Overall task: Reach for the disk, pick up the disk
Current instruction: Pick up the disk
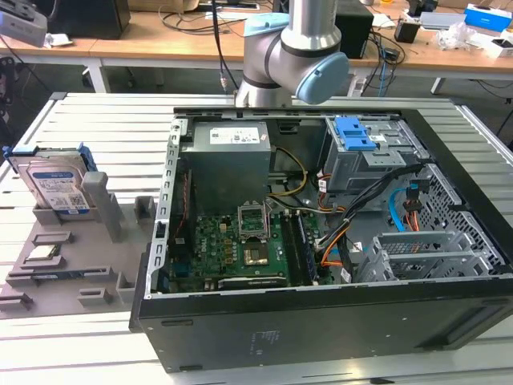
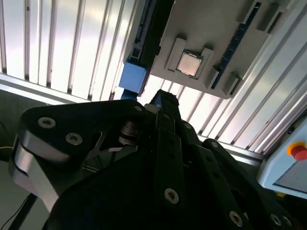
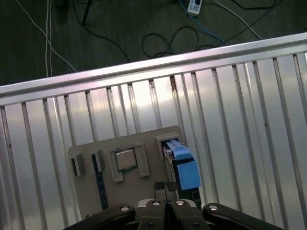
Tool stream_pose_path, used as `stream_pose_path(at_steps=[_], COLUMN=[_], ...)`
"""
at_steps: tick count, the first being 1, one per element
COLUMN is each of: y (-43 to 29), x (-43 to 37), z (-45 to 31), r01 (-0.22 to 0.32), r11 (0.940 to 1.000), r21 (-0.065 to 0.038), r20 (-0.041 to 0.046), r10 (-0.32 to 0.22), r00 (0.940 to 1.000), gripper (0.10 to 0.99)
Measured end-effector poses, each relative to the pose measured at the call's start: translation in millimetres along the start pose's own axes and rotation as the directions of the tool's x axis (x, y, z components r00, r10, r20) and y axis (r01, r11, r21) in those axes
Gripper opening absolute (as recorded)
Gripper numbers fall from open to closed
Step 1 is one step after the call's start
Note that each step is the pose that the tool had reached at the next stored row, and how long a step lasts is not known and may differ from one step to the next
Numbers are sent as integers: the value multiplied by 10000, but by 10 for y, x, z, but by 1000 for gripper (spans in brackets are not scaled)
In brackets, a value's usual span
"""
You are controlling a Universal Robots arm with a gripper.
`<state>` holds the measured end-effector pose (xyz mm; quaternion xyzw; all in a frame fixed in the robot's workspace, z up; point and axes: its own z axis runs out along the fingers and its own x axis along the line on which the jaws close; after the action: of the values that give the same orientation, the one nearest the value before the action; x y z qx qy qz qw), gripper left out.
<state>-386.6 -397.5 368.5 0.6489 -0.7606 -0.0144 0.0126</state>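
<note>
Silver with a blue-and-white label, the disk (image 1: 56,186) stood on edge in a slot of a grey holder (image 1: 96,261) on the exterior view's left. The holder lay on the slatted metal worktop (image 1: 80,353), right beside the open computer case (image 1: 321,329) that took up the middle and right of that frame. The arm (image 1: 292,52) rose out of the upper middle of the frame, behind the case. In the first wrist view the end effector (image 3: 165,188) hung above the holder with its two fingertips together and nothing between them. The disk (image 3: 184,168), seen edge-on with its blue bracket uppermost, sat just beside the tips but apart from them, and a square chip (image 3: 125,159) rested in its own seat of the holder nearby. In the second wrist view the blue corner of the disk (image 2: 133,79) showed near the dark end effector (image 2: 164,99). By my reading the reach was well along but not complete, since the tips were over the holder and not around the disk. No grip had been taken, the disk was seated in its slot, and the pick-up was not yet done.
</note>
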Motion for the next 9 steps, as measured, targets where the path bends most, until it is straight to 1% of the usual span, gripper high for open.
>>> stream_pose_path(at_steps=[5,9], y=[0,0], x=[0,0], z=[0,0], r01=[545,1010], r11=[9985,9949], r21=[0,-1], r20=[-21,-39], r10=[-545,-1010], r00=[9985,9949], gripper=[106,106])
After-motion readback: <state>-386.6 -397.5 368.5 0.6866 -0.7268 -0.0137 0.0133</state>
